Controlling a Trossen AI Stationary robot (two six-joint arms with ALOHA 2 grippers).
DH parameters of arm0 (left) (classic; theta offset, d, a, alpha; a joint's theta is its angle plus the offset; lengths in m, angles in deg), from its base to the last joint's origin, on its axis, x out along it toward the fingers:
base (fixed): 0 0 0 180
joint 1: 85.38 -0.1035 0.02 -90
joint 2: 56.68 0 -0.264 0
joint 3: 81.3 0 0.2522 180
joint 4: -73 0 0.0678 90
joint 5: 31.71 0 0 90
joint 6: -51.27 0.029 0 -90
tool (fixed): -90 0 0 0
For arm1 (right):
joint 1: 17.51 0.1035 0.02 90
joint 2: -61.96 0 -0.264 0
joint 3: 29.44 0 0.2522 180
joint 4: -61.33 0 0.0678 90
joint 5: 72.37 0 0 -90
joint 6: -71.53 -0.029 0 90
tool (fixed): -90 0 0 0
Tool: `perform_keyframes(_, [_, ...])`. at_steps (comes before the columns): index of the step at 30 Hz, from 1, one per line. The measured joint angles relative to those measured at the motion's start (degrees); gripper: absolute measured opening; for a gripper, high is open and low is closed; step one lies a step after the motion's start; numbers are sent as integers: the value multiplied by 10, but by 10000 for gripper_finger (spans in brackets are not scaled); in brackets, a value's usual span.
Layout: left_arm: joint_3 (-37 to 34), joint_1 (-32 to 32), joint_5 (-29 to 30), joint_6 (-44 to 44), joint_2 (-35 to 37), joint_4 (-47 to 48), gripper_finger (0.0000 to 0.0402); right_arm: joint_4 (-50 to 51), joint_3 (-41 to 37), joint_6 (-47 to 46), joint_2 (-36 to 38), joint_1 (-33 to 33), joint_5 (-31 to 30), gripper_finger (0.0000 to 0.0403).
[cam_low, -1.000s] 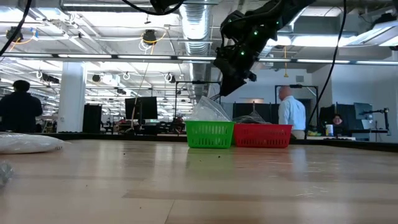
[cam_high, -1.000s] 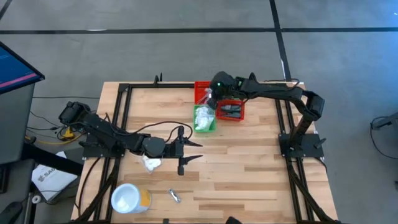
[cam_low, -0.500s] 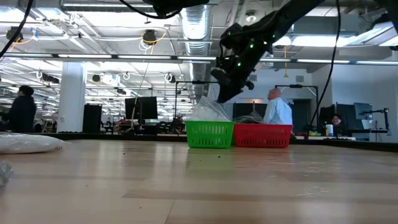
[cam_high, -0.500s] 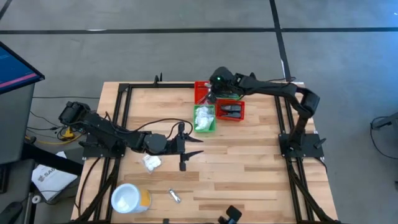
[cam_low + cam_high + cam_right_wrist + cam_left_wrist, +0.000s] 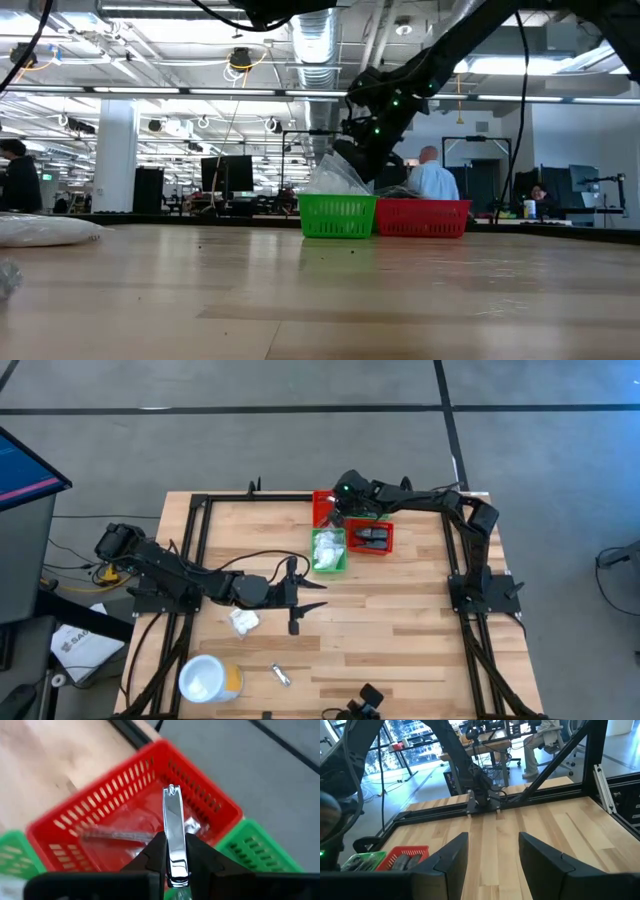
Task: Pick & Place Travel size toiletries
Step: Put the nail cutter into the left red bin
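Our right tool (image 5: 176, 857) pinches a shiny nail clipper (image 5: 173, 837) lengthwise, its long axis aimed down into the red bin (image 5: 210, 802) directly beneath; the left tool (image 5: 492, 857) waits spread.

glossy chrome nail clipper (image 5: 173, 838), red plastic lattice bin (image 5: 95, 825), pale wood table (image 5: 400, 610)

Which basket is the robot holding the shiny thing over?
The far red basket. The right gripper holds the shiny clipper above it, not above the green basket.
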Motion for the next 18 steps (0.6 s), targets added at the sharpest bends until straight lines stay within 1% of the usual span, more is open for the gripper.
perform_keyframes(3, [0,0,-1,0,0,0,163,0,-1,-1,-3,1,10,44])
perform_keyframes(9, [0,0,-1,-1,0,0,163,-10,0,-1,1,2,10,44])
perform_keyframes(18, [0,0,1,-3,0,0,163,-11,0,-1,0,12,10,84])
